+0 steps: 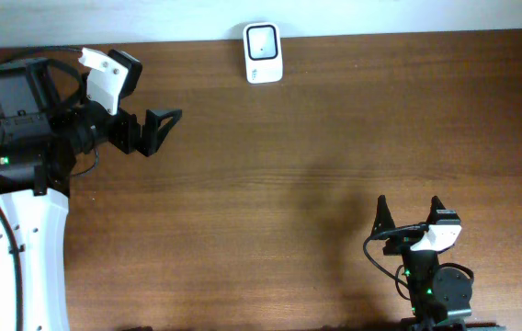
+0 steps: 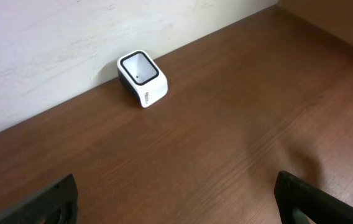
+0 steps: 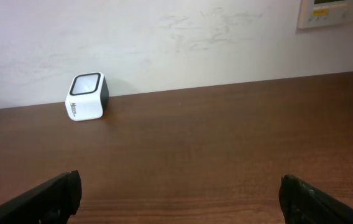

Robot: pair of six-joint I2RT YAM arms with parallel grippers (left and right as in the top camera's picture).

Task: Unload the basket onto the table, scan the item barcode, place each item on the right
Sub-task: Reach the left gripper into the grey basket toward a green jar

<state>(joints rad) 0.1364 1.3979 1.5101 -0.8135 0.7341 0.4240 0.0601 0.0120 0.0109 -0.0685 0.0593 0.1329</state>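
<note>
Brown wood grain covers the bench (image 1: 289, 156). At its far edge, right against the white wall (image 3: 164, 37), sits the scanner (image 1: 263, 52) (image 2: 142, 78) (image 3: 87, 96), a small white box with a black-rimmed window on its top face. A short dark mark is printed low on its white side, seen in both wrist views, but it is too small to read. The wall behind it is scuffed. In the right wrist view a pale panel (image 3: 335, 12) hangs at the top right corner, with tiny print that cannot be made out. The left pincer (image 1: 164, 131) (image 2: 183, 205) hovers over the left part of the bench, near the far edge and to the left of the scanner. Its fingers are spread wide apart, with nothing between them. The right pincer (image 1: 409, 204) (image 3: 183, 202) is at the near right, well apart from the scanner. It points toward the wall, and its fingers also stand wide apart and grip nothing.
</note>
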